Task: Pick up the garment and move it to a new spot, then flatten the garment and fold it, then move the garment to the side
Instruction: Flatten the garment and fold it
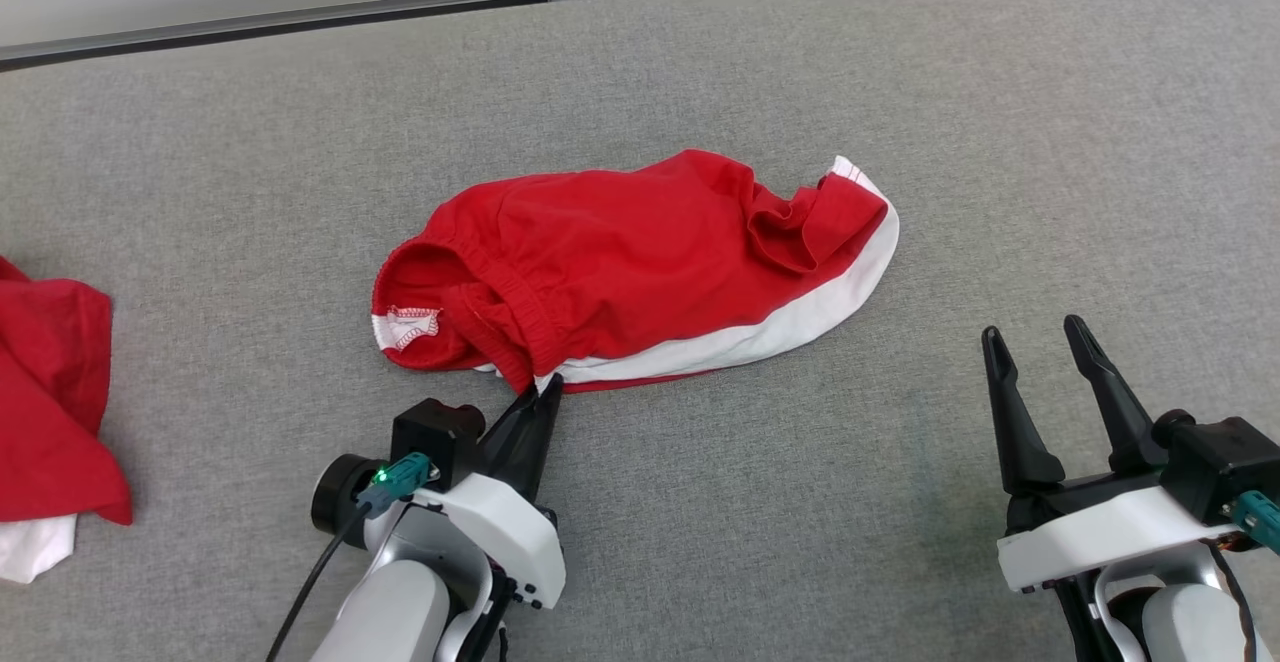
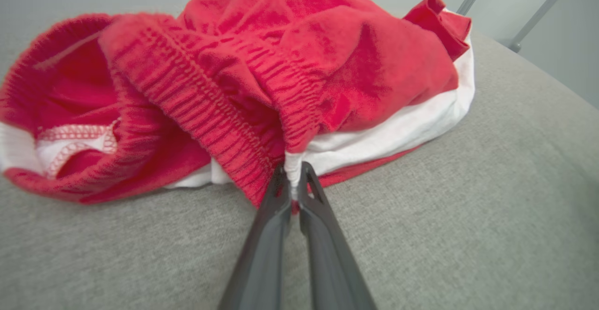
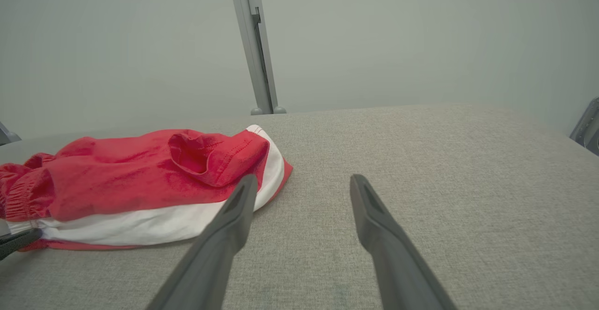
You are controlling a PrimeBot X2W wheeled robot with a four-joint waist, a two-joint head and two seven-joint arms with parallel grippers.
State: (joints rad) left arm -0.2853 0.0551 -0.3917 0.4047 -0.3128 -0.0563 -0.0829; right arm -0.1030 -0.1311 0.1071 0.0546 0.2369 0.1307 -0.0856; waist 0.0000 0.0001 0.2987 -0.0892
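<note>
Because the crumpled red knit shorts (image 1: 640, 262), with their white side stripe and elastic waistband, are soft, light and limp, they will likely sag and trail from whatever point is held rather than lift as one piece. They lie bunched near the middle of the grey fabric-covered worktop (image 1: 850, 502), waistband end toward the robot's left and hem end toward its right. The left gripper (image 1: 548, 390) has its dark fingers (image 2: 273, 216) clenched on a small pinch of cloth at the near edge, where the ribbed waistband meets the white stripe. That thick, gathered seam looks like a sound hold, less apt to slip than a thin single layer. The right gripper (image 1: 1032, 330) hovers apart from the shorts, near their hem end, its fingers spread wide and empty. Taking the hem corner as well would probably let the cloth hang flat. Another heap of red and white cloth (image 1: 50, 392) lies at the worktop's left edge, well apart.
</note>
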